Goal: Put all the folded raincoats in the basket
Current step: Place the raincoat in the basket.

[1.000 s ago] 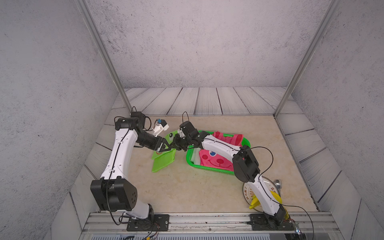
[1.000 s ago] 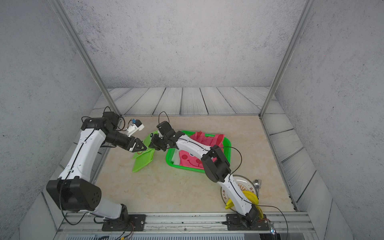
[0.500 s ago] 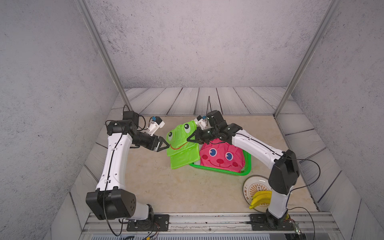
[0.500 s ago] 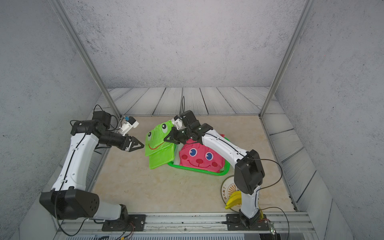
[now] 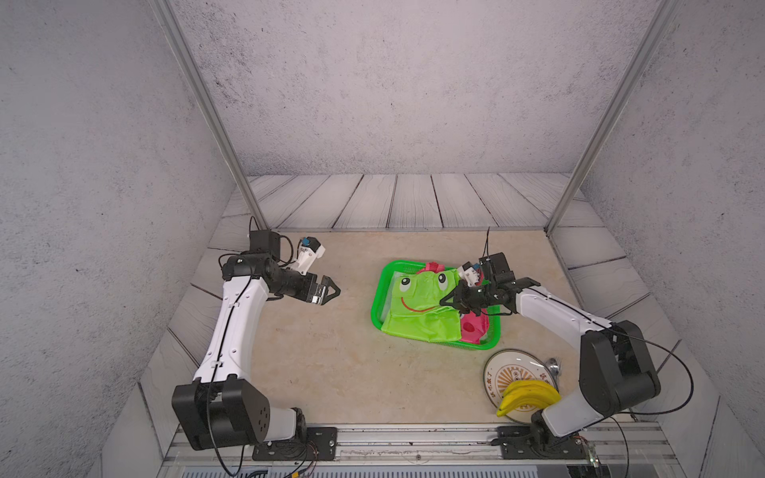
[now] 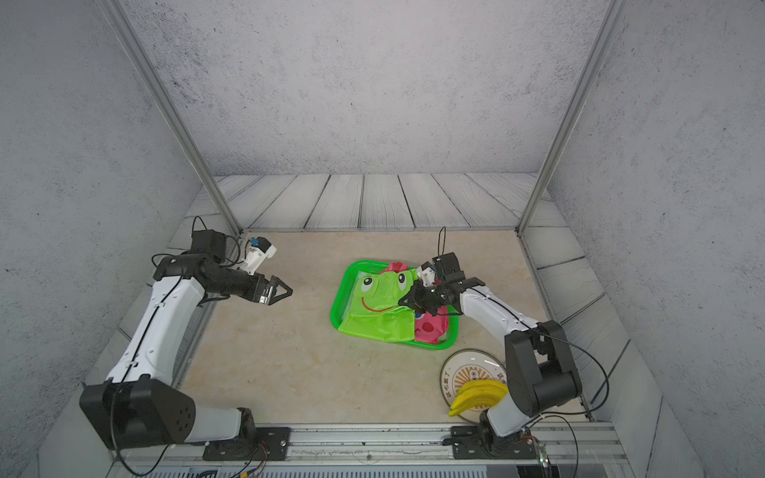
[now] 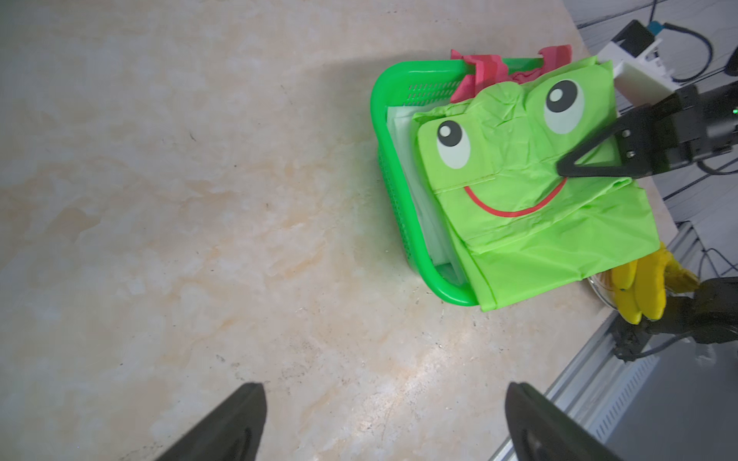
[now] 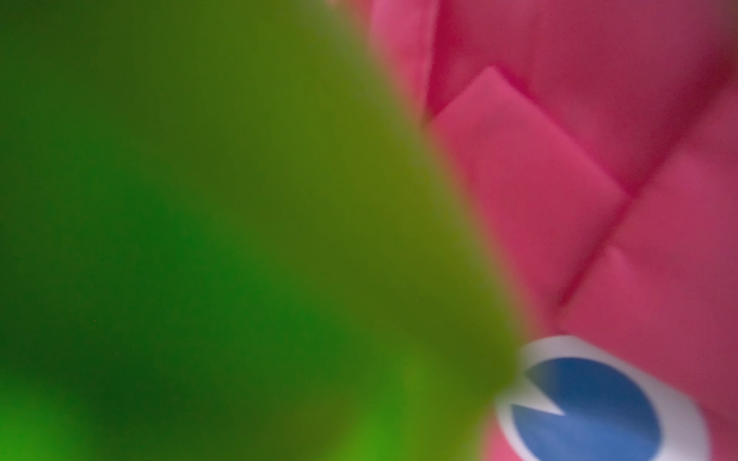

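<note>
The left claw (image 5: pixel 331 291) hangs spread wide and empty over the table (image 5: pixel 331 364), well apart from the basket (image 5: pixel 377 289). The green raincoat (image 5: pixel 418 306) lies across the basket on a pink raincoat (image 5: pixel 472 330), its front edge draped over the rim. The right claw (image 5: pixel 447 300) is clenched on the green raincoat's right edge. Letting go here could let that overhang drag it out, or the fold spring open. The right wrist view is blur, hiding the pinch itself.

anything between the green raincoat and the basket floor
Yes: a pink raincoat already lies in the basket, under the green raincoat that the right gripper holds. The green one lies over it, one edge overhanging the rim.
</note>
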